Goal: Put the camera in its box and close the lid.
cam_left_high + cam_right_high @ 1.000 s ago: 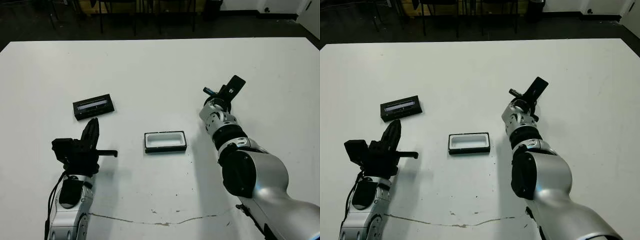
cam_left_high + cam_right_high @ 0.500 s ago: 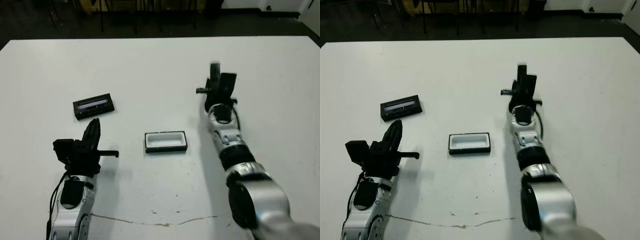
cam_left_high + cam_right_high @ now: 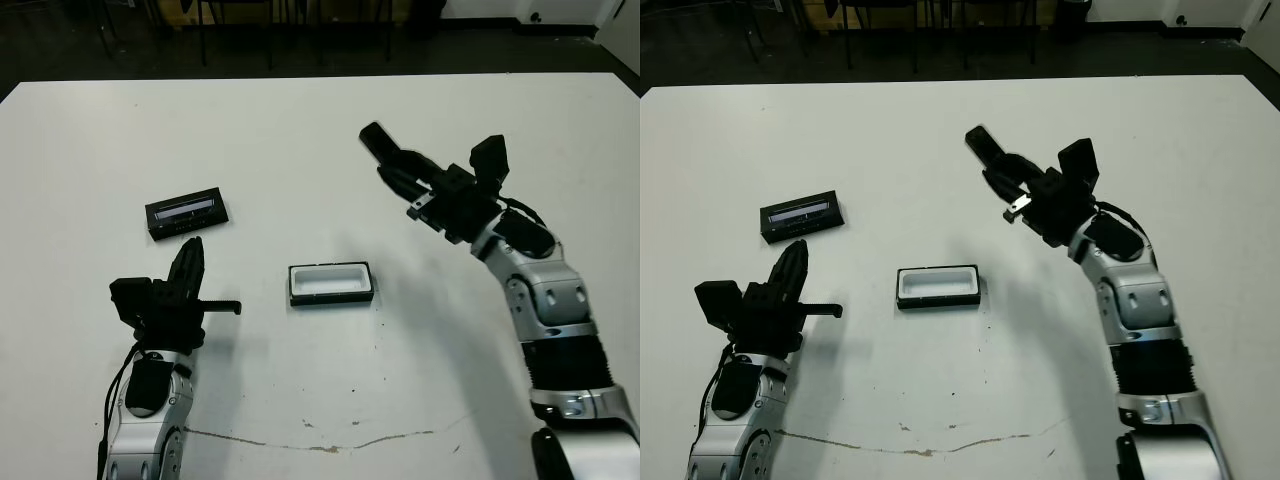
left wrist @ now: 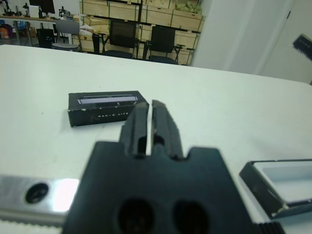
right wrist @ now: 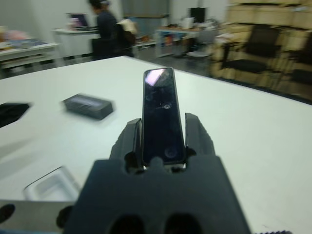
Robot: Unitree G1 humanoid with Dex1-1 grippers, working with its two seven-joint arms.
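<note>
A white table point(image 3: 300, 120) seen from above, with a robot arm on each side. The right arm reaches up from the near right corner, its forearm angled toward the middle of the table, raised above the surface. The right gripper point(image 5: 163, 139) has its two black fingers point(image 5: 197, 136) pressed against the long edges of the camera point(image 5: 163, 114), a slim black bar with a glossy face. The camera sticks out past the fingertips, and in the head view it points toward the far left point(image 3: 385, 150), held in the air above the table and beyond the box.

The left arm rests low at the near left. The left gripper point(image 4: 150, 122) points toward the far side, its two fingers point(image 4: 165, 124) almost together with only a thin slit between them, and it holds nothing.

The box point(image 3: 330, 283) sits on the table near the centre, a shallow black-rimmed tray with a white lining, open and empty. It lies between the two arms, nearer the robot than the held camera.

The lid point(image 3: 187, 212) lies flat on the table to the far left of the box, well apart from it, just beyond the left gripper. Its pale window strip faces up.

In the right wrist view a blurred person point(image 5: 105, 27) stands far beyond the table
</note>
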